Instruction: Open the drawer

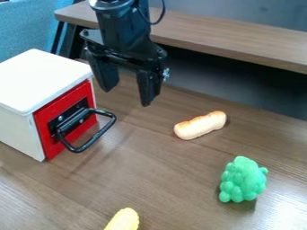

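Observation:
The black gripper [127, 94] hangs over the table at the upper middle, its two fingers spread apart with nothing between them. It is above and to the right of the white box [39, 83] at the left. The box's red drawer front [64, 117] faces right and looks flush with the box. From that front a black loop handle [94, 140] sticks out over the table, lower left of the gripper and apart from it.
A bread-like toy [201, 125] lies right of the gripper. The green bumpy toy [243, 180] stands at the lower right, and a yellow toy [124, 220] is at the bottom edge. Behind the table [162, 175] runs a wooden ledge [231, 39].

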`<state>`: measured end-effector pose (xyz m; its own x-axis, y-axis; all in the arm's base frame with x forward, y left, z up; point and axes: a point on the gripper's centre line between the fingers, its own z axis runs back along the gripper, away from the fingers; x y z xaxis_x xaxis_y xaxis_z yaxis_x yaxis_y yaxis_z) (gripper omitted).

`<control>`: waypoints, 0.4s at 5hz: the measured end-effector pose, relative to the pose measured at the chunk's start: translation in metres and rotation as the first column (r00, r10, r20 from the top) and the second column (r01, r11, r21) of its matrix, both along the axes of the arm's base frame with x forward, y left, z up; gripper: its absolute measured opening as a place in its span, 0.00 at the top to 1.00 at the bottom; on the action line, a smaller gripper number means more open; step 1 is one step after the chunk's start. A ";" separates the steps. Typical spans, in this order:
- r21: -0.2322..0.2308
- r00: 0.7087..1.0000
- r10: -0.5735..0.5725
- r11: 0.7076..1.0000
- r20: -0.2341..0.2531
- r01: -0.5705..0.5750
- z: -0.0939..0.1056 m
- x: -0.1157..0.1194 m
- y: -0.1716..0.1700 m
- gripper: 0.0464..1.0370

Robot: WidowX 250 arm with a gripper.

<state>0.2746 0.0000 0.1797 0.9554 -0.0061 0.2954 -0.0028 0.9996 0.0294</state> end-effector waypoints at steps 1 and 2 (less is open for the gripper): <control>-0.004 1.000 0.001 1.000 -0.022 -0.001 -0.006 0.000 -0.001 0.04; -0.015 0.997 0.006 1.000 -0.071 -0.007 -0.021 0.005 0.004 0.04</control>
